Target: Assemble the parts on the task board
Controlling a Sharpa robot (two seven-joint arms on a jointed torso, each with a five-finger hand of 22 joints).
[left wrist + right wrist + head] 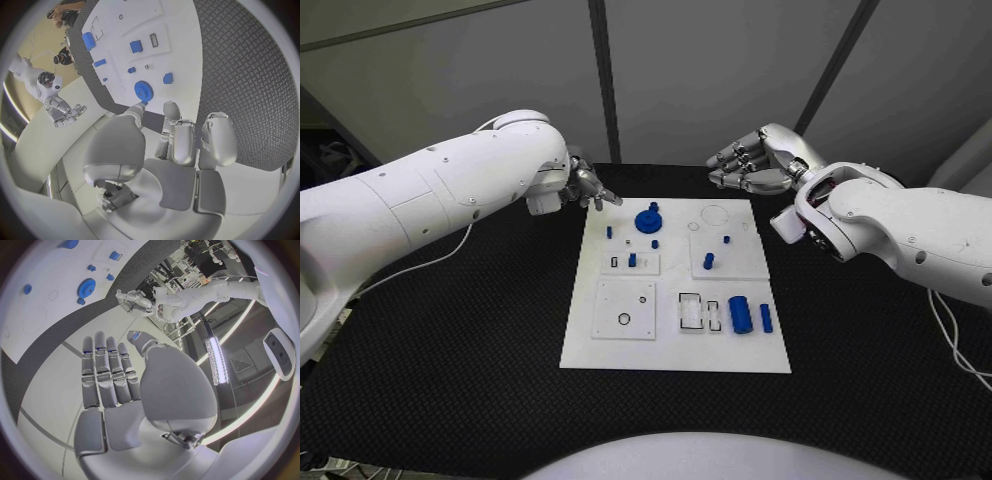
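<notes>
The white task board (675,352) lies in the middle of the black table. A blue gear (648,219) stands near its far edge, with small blue pegs (708,262) around it and two blue cylinders (738,306) lying at its near right. My left hand (583,187) hovers just off the board's far left corner, fingers apart and holding nothing; in the left wrist view its fingertips (172,111) point towards the gear (144,90). My right hand (750,160) hangs beyond the far right corner, and the right wrist view shows it (109,375) flat and empty.
The board carries several raised white blocks with slots and holes, one of them at the near left (625,309). Black mat (459,340) surrounds the board on all sides. A grey wall stands behind the table.
</notes>
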